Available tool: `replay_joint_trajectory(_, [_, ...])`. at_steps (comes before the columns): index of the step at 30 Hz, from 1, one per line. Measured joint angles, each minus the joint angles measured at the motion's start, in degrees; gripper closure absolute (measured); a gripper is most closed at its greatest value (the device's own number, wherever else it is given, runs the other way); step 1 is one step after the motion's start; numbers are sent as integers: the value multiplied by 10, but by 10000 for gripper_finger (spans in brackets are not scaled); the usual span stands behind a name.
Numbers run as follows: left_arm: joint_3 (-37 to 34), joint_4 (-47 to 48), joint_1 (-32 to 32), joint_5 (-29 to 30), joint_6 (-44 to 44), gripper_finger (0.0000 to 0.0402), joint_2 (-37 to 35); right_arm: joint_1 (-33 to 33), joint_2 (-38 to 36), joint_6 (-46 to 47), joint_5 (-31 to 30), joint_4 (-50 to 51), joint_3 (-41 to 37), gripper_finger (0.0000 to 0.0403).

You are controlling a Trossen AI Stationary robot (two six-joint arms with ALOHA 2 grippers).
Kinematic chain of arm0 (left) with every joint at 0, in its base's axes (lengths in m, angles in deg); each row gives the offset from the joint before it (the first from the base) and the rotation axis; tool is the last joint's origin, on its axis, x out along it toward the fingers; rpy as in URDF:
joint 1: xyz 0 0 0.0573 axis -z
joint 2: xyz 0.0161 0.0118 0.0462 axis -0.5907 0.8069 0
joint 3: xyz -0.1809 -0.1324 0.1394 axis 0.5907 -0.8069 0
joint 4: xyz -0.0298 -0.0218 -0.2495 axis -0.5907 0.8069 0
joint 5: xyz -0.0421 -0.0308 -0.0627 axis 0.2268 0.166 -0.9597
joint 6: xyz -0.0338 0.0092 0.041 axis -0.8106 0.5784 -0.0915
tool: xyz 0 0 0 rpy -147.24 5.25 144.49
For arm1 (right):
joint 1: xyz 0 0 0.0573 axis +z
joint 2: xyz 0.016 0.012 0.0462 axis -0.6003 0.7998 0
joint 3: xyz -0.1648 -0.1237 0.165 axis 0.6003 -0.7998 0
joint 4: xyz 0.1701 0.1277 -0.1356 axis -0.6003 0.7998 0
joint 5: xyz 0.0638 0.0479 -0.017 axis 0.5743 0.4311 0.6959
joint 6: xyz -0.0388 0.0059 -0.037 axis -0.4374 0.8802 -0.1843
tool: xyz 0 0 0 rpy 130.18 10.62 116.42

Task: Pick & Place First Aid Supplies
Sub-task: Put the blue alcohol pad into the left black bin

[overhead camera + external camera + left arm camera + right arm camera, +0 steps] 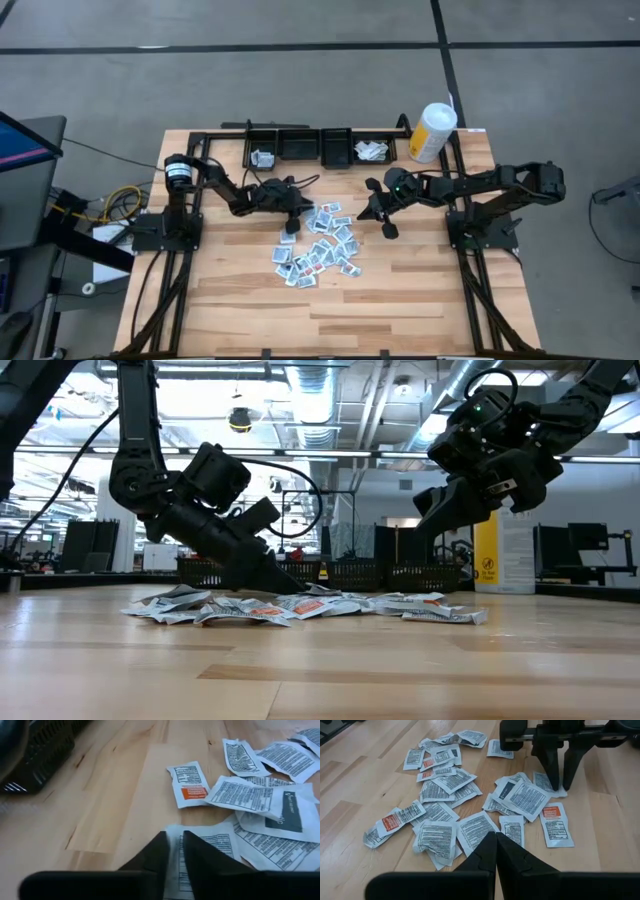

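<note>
Between left end effector (172,851) fingers, packet (200,851) edge, on table (115,795)

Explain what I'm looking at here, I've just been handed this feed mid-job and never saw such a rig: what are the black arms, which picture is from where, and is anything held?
These are two robot arms at a wooden table, each ending in a two-finger gripper. One picture looks straight down, one looks level across the tabletop, and two come from cameras on the wrists.

A heap of small packets, the first aid supplies, lies mid-table. Black bins and a white-and-yellow canister stand along the far edge.

The left gripper is down at the heap's edge, its fingers narrowed around the rim of one white packet; nothing is lifted yet. The right gripper hangs shut above the heap, holding nothing. The right wrist camera also sees the left gripper from across the pile.
</note>
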Motion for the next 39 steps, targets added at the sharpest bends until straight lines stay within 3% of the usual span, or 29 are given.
replay_joint_trajectory(4, [0, 2, 0, 1, 1, 392, -3, 0, 0, 0, 0, 0, 0, 403])
replay_joint_trajectory(19, [-6, 23, -1, 8, -14, 396, -92, 0, 0, 0, 0, 0, 0, 403])
replay_joint_trajectory(27, [-6, 18, -1, 3, -108, 395, -160, 0, 0, 0, 0, 0, 0, 403])
replay_joint_trajectory(39, [-5, 14, -1, -76, -311, 393, -263, 0, 0, 0, 0, 0, 0, 403])
